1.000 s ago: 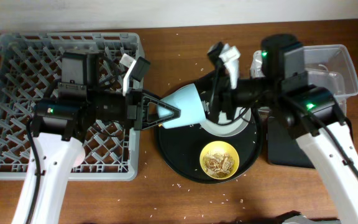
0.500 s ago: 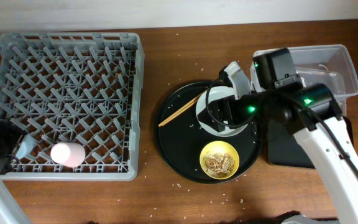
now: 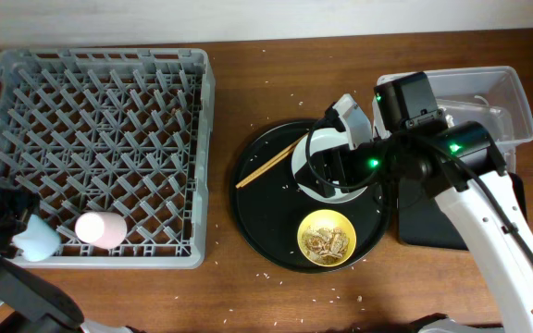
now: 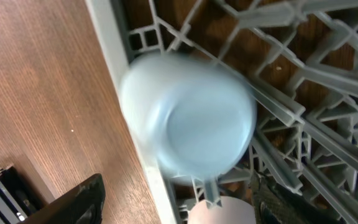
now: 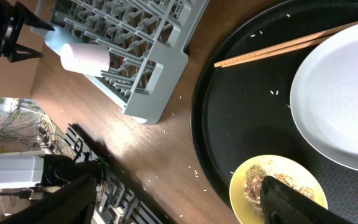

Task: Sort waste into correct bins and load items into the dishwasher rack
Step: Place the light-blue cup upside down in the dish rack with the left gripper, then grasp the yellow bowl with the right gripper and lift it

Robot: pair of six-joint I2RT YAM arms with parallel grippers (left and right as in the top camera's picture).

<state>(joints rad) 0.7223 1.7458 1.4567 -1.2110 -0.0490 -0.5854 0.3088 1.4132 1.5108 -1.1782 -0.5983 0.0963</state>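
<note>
The grey dishwasher rack point(image 3: 109, 55) fills the left. The pink cup point(image 3: 100, 228) lies at its front. The light blue cup point(image 3: 37, 239) sits bottom-up at the rack's front left corner point(image 4: 188, 118), blurred, beside the pink cup point(image 4: 222, 213). My left gripper point(image 3: 9, 220) is open just behind it point(image 4: 176, 190). My right gripper point(image 3: 333, 169) is open and empty above the pale plate point(image 3: 354, 190), near the yellow bowl point(image 3: 327, 236) of tan food scraps point(image 5: 272, 183). Chopsticks point(image 3: 266, 166) lie on the round tray. Wrapper and tissue are not visible.
The large round black tray point(image 3: 257, 217) holds the plate, bowl and chopsticks. The clear tub point(image 3: 507, 92) stands at the back right, the shallow black tray point(image 3: 428, 222) in front of it under my right arm. Rice grains dot the table.
My left arm carried the blue cup from the round tray's edge to the rack's front left corner and now has it out of its jaws. My right arm came down over the plate.
</note>
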